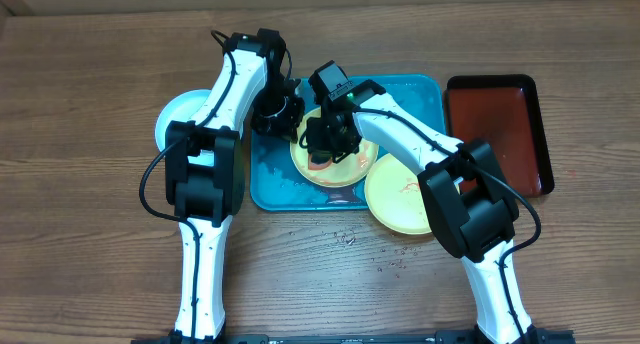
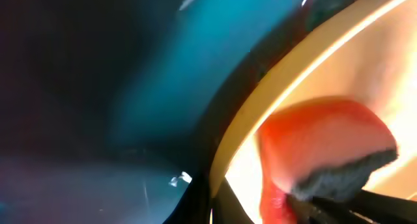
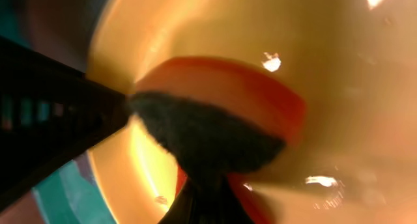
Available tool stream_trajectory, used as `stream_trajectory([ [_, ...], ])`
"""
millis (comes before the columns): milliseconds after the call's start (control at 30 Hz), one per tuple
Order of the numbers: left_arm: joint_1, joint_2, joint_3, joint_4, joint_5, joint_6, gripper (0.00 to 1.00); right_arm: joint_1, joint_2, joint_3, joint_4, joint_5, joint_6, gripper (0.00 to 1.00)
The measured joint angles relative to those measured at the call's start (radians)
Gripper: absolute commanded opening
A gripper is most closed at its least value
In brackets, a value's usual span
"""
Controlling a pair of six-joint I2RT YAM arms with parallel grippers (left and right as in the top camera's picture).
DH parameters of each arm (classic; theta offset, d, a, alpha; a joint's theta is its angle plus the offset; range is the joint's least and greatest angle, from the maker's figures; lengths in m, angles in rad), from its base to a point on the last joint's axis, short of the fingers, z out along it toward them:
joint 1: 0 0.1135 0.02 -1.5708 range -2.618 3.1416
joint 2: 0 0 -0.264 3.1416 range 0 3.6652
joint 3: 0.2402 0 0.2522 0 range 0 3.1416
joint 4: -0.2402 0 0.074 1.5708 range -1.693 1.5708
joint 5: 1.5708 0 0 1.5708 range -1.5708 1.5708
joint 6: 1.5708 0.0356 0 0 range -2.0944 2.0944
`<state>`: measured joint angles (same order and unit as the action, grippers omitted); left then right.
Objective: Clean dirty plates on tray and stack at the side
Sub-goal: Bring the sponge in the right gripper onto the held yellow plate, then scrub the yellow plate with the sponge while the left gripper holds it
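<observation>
A pale yellow-green plate (image 1: 348,170) lies on the teal tray (image 1: 268,180). My right gripper (image 1: 325,144) is shut on an orange sponge (image 1: 320,162) with a dark scouring side and presses it on this plate. In the right wrist view the sponge (image 3: 221,100) fills the middle over the plate (image 3: 326,48), with my fingers (image 3: 208,204) below. My left gripper (image 1: 285,119) is at the plate's left rim. In the left wrist view its dark fingers (image 2: 212,208) straddle the rim of the plate (image 2: 365,74), next to the sponge (image 2: 319,146) and the tray (image 2: 195,55).
A second yellow-green plate (image 1: 400,196) with red smears lies over the tray's front right corner. A pale blue-white plate (image 1: 178,119) lies left of the tray, partly under my left arm. A dark red tray (image 1: 500,124) stands at the right. Water drops dot the table in front.
</observation>
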<state>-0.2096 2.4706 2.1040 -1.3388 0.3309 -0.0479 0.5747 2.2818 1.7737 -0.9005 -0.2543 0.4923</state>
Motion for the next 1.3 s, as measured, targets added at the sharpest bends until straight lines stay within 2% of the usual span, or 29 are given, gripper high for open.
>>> stream_trajectory([
  [367, 0.020, 0.000, -0.002, 0.046, 0.056, 0.001, 0.04, -0.068, 0.000, 0.022, -0.098, 0.032, -0.064, 0.04],
  [533, 0.029, 0.000, -0.002, 0.060, 0.045, -0.001, 0.04, -0.095, 0.001, 0.045, -0.113, 0.106, -0.087, 0.04],
  [667, 0.033, 0.000, -0.002, 0.061, 0.017, -0.006, 0.04, -0.100, 0.002, 0.063, -0.072, 0.222, -0.095, 0.04],
  [900, 0.035, 0.000, -0.002, 0.061, -0.007, -0.024, 0.04, -0.097, 0.006, 0.066, 0.010, 0.315, -0.101, 0.04],
  [1300, 0.036, 0.000, -0.002, 0.064, -0.021, -0.031, 0.04, -0.014, 0.019, 0.066, 0.079, 0.299, -0.098, 0.04],
])
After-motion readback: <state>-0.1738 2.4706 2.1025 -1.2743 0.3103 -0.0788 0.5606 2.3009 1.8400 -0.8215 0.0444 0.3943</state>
